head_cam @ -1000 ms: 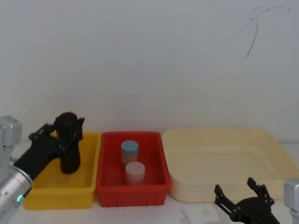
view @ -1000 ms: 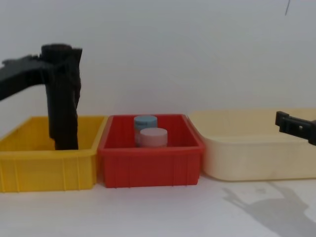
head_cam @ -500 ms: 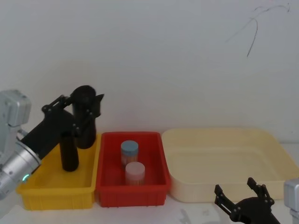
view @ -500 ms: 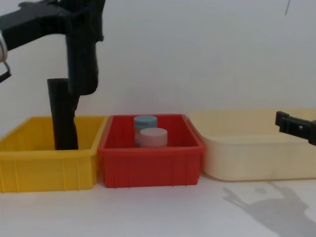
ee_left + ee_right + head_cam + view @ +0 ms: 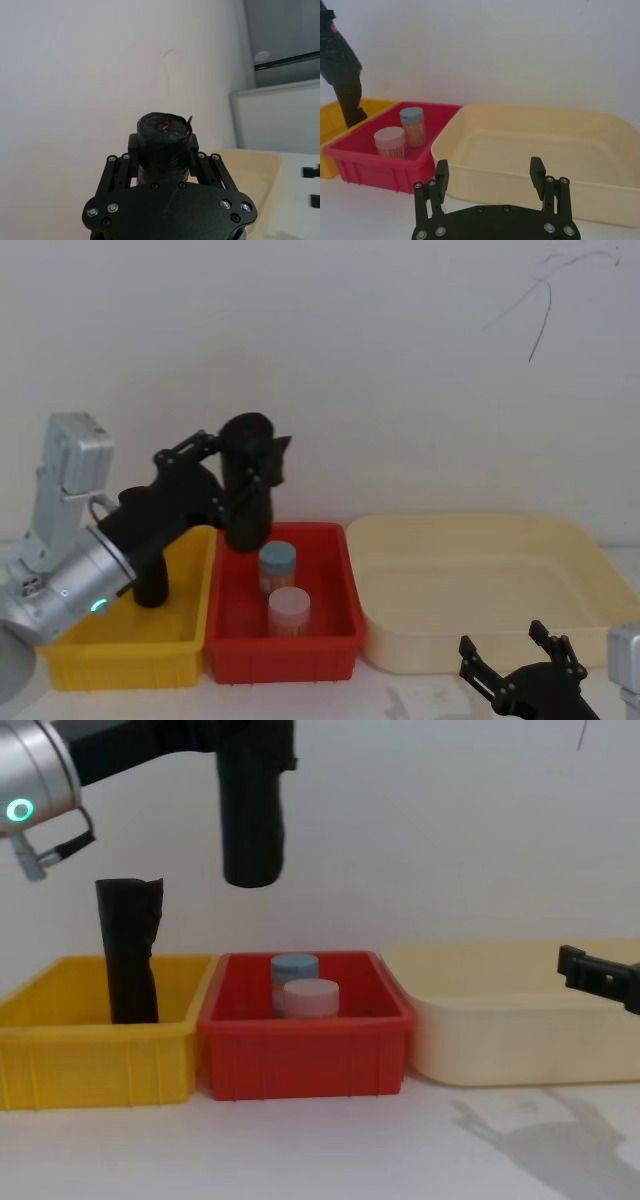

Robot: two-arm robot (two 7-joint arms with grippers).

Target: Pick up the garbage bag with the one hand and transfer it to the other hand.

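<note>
1. Left claw [image 5: 247,472] clamped round the bag [image 5: 248,523], upright, left of centre frame, hanging above the back-left corner of the red bin [image 5: 345,570].
2. Right claw [image 5: 505,645] low at bottom right, fingers spread, empty.
3. Seemingly past the pickup, into the handover.
4. Next, probably: carry bag rightward, raise right claw to meet it, grip below the left's hold before letting go.

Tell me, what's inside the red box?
Two jars stand upright in the red box: a blue-lidded jar at the back and a pink-lidded jar in front of it. The floor beneath them is covered, and what fills the jars looks like wooden toothpicks.
</note>
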